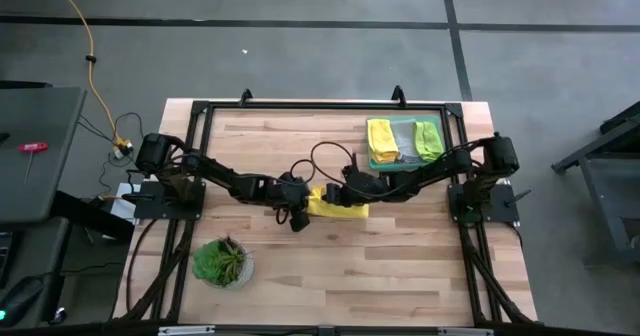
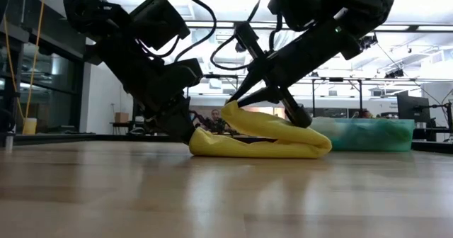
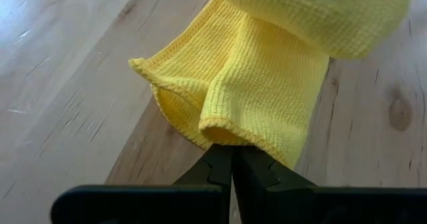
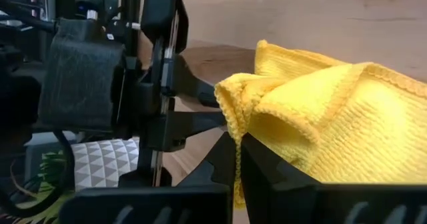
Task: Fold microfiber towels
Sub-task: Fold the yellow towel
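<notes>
A bright yellow microfiber towel (image 1: pixel 337 205) lies doubled over at the middle of the table, its fold (image 2: pixel 320 143) toward the table's right. My left gripper (image 1: pixel 299 213) is shut on its left end, down at the tabletop. My right gripper (image 1: pixel 347 183) is shut on the upper layer's free edge, held a little above the lower layer. In the low view the towel (image 2: pixel 265 140) gapes open on the left between the two grippers. My left gripper pinches the towel's hemmed edge (image 3: pixel 225 132) between its two fingers, slanting down from the table's left. That end rests on the table (image 2: pixel 205 144), and the cloth by the fingers is bunched into soft folds. My right gripper pinches the hemmed edge of the upper layer (image 4: pixel 235 121) between its two fingers, slanting down from the table's right. The held edge (image 2: pixel 233 110) is lifted above the lower layer, and the layer slopes down slack to the fold.
A green tray (image 1: pixel 402 134) at the back right holds a folded yellow towel (image 1: pixel 381 141) and a lime green one (image 1: pixel 428 139). A potted plant (image 1: pixel 222 262) stands near the front left. A black frame runs along the table's edges.
</notes>
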